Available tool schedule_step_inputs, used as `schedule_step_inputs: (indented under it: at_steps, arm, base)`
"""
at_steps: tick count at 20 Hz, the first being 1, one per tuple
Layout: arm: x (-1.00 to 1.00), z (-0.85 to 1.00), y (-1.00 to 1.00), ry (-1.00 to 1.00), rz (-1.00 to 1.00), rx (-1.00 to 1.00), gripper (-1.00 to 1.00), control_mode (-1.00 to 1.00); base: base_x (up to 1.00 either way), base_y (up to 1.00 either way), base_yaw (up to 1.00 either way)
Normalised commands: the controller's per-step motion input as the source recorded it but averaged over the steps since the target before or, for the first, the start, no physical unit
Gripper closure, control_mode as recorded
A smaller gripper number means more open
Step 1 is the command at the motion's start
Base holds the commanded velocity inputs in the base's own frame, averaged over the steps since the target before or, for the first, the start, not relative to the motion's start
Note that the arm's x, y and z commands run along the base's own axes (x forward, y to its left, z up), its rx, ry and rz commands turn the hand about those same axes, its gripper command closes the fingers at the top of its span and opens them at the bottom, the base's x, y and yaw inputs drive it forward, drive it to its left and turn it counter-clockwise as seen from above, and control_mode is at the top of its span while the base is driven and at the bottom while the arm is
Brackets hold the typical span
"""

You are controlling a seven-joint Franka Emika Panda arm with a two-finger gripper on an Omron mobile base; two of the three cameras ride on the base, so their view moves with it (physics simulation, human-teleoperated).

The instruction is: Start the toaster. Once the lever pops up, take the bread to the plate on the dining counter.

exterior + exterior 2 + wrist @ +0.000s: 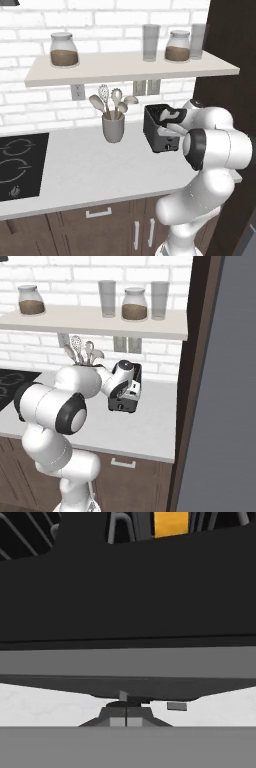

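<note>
Black boxy two-slot toaster (156, 131) on the white counter (90, 170), our pincer (126, 716) shut and empty against it.
From the hand view we see yellow-tan bread (171, 523) down in a slot; the base views hide it, but show the toaster just right of the grey utensil cup (113, 128).

Black boxy toaster (156, 131) stands upright on the white worktop, yellow-tan bread (171, 523) in its slot
</note>
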Motion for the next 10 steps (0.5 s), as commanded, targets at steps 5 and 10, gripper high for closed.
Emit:
schedule_step_inputs:
  at_steps: [5, 10]
  arm:
    - [-0.02, -0.68, 0.2, 0.0, -0.02, 0.0, 1.0, -1.0]
    - [-0.55, -1.0, 0.28, 0.0, -0.07, 0.0, 1.0, -1.0]
  base:
    - [0.0, 0.0, 0.0]
    - [0.0, 0.0, 0.0]
